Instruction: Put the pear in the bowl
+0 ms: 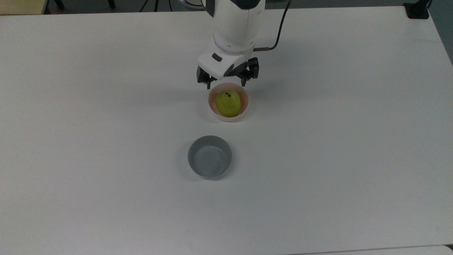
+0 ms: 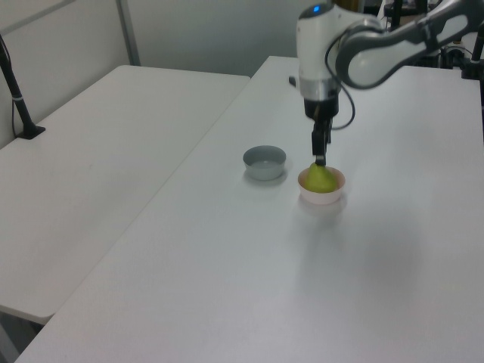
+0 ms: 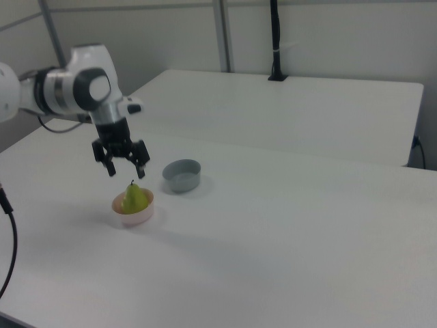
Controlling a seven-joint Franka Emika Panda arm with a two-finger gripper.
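The yellow-green pear [image 1: 228,103] [image 2: 321,178] [image 3: 134,198] rests inside the pale pink bowl [image 1: 212,110] [image 2: 321,198] [image 3: 138,217], stem up. My gripper [image 1: 226,84] [image 2: 320,159] [image 3: 126,171] hangs open just above the bowl, fingers spread wide with nothing between them. In the top view it sits at the bowl's upper rim; in the right view it hovers a short way over the pear's stem, clear of the fruit.
A grey bowl [image 1: 210,156] [image 2: 265,162] [image 3: 182,175] stands apart from the pink one, below it in the top view. The white table [image 1: 354,141] spreads wide around both. A second white table [image 2: 98,128] adjoins in the left view.
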